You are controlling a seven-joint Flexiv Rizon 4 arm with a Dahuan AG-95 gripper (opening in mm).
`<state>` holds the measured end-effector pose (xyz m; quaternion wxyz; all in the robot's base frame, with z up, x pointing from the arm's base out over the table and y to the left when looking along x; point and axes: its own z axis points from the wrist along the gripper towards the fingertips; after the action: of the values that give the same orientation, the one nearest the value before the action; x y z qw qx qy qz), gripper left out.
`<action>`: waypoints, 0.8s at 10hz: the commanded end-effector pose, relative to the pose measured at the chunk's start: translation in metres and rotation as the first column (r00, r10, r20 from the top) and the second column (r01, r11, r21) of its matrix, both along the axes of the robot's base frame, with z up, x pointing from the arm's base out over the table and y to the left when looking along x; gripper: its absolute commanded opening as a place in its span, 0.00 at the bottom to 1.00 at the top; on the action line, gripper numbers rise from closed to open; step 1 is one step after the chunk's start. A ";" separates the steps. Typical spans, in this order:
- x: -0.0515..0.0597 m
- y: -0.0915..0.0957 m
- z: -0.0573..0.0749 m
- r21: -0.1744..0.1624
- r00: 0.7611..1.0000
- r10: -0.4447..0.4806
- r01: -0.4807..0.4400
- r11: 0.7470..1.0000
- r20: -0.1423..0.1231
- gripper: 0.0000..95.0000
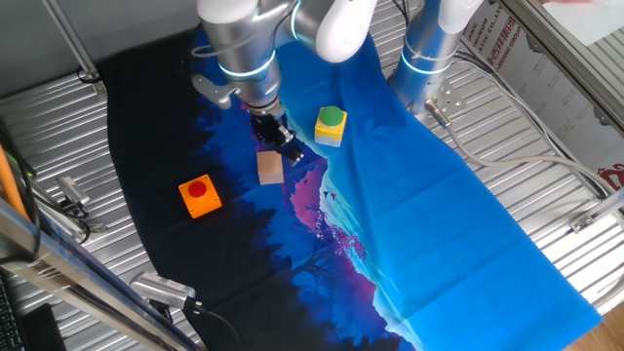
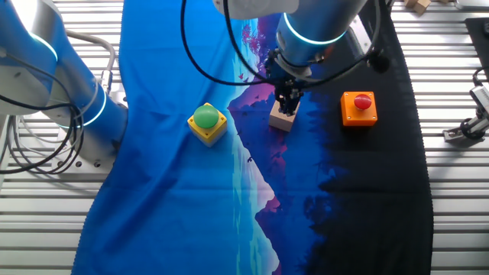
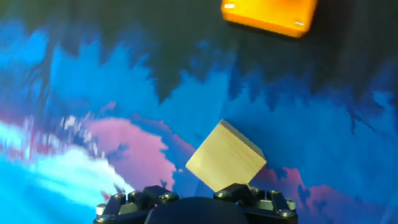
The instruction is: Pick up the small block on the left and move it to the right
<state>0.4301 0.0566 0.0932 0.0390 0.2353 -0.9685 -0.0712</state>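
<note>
The small block is a plain tan wooden cube on the dark blue part of the cloth, between the two button blocks. My gripper stands right over it, with its black fingers open above the block. The other fixed view shows the same: the gripper is above the block, which looks slightly tilted. In the hand view the block is sharp and sits corner-on just above the gripper body, while the cloth behind it is blurred. The fingertips are hidden there.
An orange block with a red button lies to the left on the black cloth. A yellow block with a green button lies to the right on the blue cloth. Ribbed metal table and cables surround the cloth.
</note>
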 end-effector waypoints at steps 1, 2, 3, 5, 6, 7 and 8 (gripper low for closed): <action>-0.005 0.001 -0.005 -0.006 0.661 0.730 -0.740 0.672 0.173 0.80; -0.004 0.002 -0.007 -0.041 0.581 0.789 -0.800 0.599 0.200 0.80; -0.004 0.002 -0.010 -0.075 0.524 0.823 -0.832 0.549 0.220 0.80; 0.001 -0.001 -0.014 -0.096 0.495 0.838 -0.845 0.526 0.229 0.80; 0.008 -0.007 -0.010 -0.100 0.493 0.840 -0.846 0.523 0.224 0.80; 0.012 -0.010 -0.007 -0.099 0.500 0.837 -0.842 0.530 0.222 0.80; 0.016 -0.010 -0.006 -0.103 0.531 0.821 -0.823 0.559 0.211 0.80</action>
<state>0.4377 0.0507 0.0865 -0.0360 0.6176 -0.7848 -0.0357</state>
